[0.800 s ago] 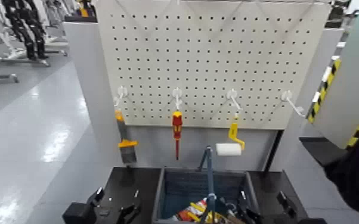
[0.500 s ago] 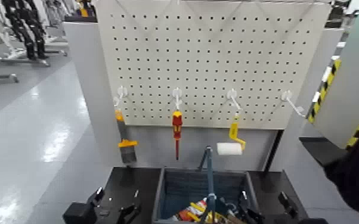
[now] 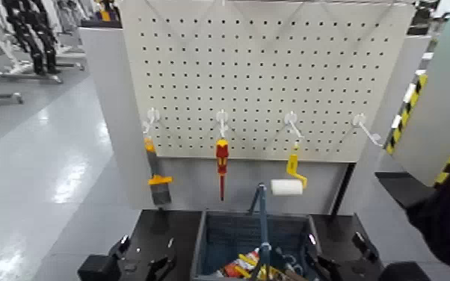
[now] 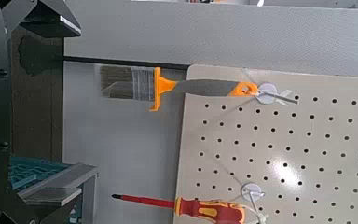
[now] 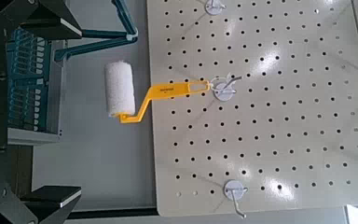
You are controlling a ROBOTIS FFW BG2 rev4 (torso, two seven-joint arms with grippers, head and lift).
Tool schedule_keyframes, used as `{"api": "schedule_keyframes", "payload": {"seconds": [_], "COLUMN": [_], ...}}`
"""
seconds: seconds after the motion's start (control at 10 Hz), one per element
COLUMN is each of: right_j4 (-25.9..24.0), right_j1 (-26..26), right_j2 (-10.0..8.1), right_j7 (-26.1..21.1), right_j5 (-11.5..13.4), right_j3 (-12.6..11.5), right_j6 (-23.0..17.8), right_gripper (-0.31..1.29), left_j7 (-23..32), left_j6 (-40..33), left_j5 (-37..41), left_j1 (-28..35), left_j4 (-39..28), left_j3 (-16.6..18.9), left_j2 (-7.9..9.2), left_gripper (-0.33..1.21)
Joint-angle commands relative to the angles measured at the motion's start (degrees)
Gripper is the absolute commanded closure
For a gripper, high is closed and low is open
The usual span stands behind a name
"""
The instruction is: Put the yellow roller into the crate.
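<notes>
The yellow roller [image 3: 291, 176] hangs from the third hook of the white pegboard [image 3: 273, 67], white sleeve lowest. It also shows in the right wrist view [image 5: 135, 93]. The crate [image 3: 214, 233] stands below the board, directly under the roller, and shows in the right wrist view [image 5: 23, 84]. My right gripper [image 3: 338, 258] is open and empty, low beside the crate's right wall and well below the roller. In its own view [image 5: 65, 112] the fingers are wide apart. My left gripper [image 3: 144, 255] is open and empty, low to the left of the crate.
An orange-handled brush [image 3: 155, 178] and a red-and-yellow screwdriver [image 3: 221, 161] hang on the two hooks left of the roller. The rightmost hook [image 3: 366, 128] is bare. Several tools lie in the crate, and its blue handle is raised. A black-and-yellow striped post [image 3: 411, 101] stands at right.
My right gripper has shifted slightly to the right beside the crate. The roller, the other tools and the left arm have not moved.
</notes>
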Motion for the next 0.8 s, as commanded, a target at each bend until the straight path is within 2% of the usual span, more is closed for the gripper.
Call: {"api": "schedule_keyframes", "payload": {"seconds": [0.1, 0.4, 0.7, 0.8], "right_j4": [-0.34, -0.25, 1.07, 1.33], "right_j1": [-3.85, -9.47, -14.22, -15.54], "right_j2": [0.11, -2.52, -6.3, -7.44], "right_j7": [8.87, 17.4, 22.23, 23.64], "right_j5": [-0.48, -1.44, -3.9, -3.9], "right_j3": [-4.15, -6.08, -6.61, -6.61], "right_j6": [6.54, 14.89, 18.84, 20.33], "right_gripper": [0.13, 0.13, 0.13, 0.13], "left_j7": [-0.01, -0.01, -0.01, -0.09], "left_j6": [-0.12, -0.12, -0.04, -0.04], "left_j5": [0.13, 0.4, 0.4, 0.4], "left_j1": [0.0, 0.0, -0.09, -0.18], "left_j4": [0.0, 0.0, 0.0, 0.0], "left_j3": [0.0, -0.08, -0.17, -0.17], "left_j2": [0.02, 0.11, 0.11, 0.11], "left_gripper": [0.11, 0.11, 0.11, 0.11]}}
